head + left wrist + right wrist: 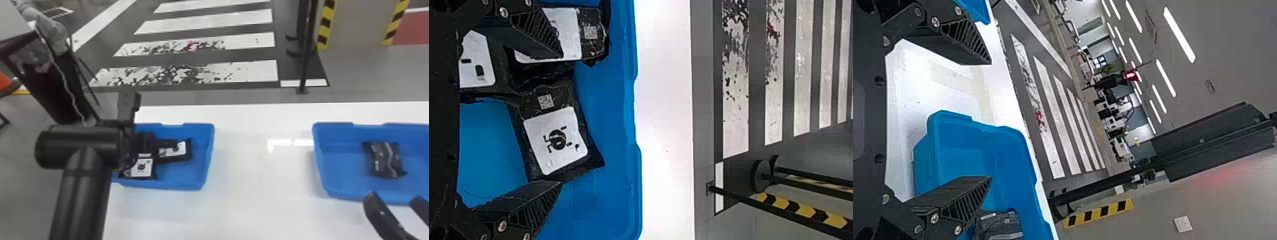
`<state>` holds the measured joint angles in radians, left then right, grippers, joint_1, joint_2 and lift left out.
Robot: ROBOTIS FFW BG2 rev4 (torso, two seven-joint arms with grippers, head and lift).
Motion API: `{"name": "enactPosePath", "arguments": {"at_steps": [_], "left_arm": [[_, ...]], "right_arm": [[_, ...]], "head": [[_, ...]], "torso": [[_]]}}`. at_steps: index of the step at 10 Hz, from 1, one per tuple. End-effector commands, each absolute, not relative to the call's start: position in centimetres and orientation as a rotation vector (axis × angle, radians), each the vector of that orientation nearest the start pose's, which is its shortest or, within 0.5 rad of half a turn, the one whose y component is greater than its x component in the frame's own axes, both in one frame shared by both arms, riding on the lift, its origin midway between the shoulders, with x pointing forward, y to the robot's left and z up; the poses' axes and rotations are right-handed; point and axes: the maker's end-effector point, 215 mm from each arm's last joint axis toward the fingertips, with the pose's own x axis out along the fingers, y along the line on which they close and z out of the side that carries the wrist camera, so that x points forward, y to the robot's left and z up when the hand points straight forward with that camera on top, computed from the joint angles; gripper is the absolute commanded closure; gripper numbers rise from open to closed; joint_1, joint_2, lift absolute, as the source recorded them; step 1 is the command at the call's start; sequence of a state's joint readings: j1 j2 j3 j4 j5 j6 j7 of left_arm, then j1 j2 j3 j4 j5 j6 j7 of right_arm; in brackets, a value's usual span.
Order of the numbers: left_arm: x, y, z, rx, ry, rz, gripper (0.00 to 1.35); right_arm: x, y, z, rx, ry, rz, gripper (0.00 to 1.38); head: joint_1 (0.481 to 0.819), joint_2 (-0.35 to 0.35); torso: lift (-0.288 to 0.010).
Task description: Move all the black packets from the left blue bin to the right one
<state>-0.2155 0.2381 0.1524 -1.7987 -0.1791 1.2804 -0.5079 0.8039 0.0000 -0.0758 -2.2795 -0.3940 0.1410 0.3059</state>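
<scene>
On a flat white table (261, 204), a blue rectangular plastic bin (208, 153) holding at least 3 flat black packets (142, 168) sits at 9 o'clock from another blue rectangular plastic bin (338, 166) holding 1 flat black packet (384, 159).

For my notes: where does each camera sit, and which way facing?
Head view: on the head, facing forward and down over left bin and right bin; left arm and right fingers show.
Left wrist view: on that wrist, facing down into left bin; left fingers show.
Right wrist view: on that wrist, facing over right bin into the room; right fingers show.
Shared: head and left wrist views show black packets.
</scene>
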Motion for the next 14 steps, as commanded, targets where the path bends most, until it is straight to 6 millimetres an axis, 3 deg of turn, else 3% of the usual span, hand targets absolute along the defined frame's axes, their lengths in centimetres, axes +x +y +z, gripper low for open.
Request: {"name": "enactPosePath", "arguments": {"at_steps": [1, 2, 5, 8, 9, 10, 11, 13, 14], "left_arm": [[55.2, 35.4, -43.0, 0.029, 0.877, -0.090, 0.13], [55.1, 35.1, -44.2, 0.036, 0.906, -0.094, 0.13], [54.5, 37.0, -46.4, 0.064, 0.969, -0.035, 0.13], [56.6, 37.9, -48.2, 0.089, 0.996, -0.035, 0.19], [56.4, 37.8, -49.0, 0.062, 1.016, -0.039, 0.34], [56.5, 37.1, -49.4, 0.025, 0.999, -0.059, 0.68], [56.4, 36.6, -49.9, 0.028, 0.996, -0.065, 1.11], [56.1, 35.7, -50.0, 0.019, 0.995, -0.097, 1.20], [56.2, 34.8, -48.6, 0.005, 0.954, -0.130, 1.20]], "right_arm": [[35.1, -18.9, -34.9, 0.386, 0.171, 0.252, 0.22], [35.1, -18.9, -34.9, 0.386, 0.171, 0.254, 0.22], [35.0, -18.8, -35.0, 0.389, 0.175, 0.254, 0.22], [34.9, -18.8, -35.3, 0.392, 0.182, 0.254, 0.22], [34.9, -18.8, -35.4, 0.395, 0.183, 0.255, 0.22], [34.8, -18.8, -35.5, 0.395, 0.186, 0.255, 0.22], [34.6, -18.7, -35.5, 0.404, 0.189, 0.254, 0.23], [34.5, -18.7, -35.5, 0.403, 0.189, 0.254, 0.23], [34.6, -18.7, -35.4, 0.403, 0.186, 0.256, 0.23]], "head": [[0.695, 0.218], [0.695, 0.214], [0.695, 0.209], [0.695, 0.230], [0.695, 0.230], [0.695, 0.230], [0.695, 0.228], [0.695, 0.217], [0.695, 0.209]], "torso": [[-0.140], [-0.140], [-0.140], [-0.140], [-0.140], [-0.140], [-0.140], [-0.140], [-0.140]]}}
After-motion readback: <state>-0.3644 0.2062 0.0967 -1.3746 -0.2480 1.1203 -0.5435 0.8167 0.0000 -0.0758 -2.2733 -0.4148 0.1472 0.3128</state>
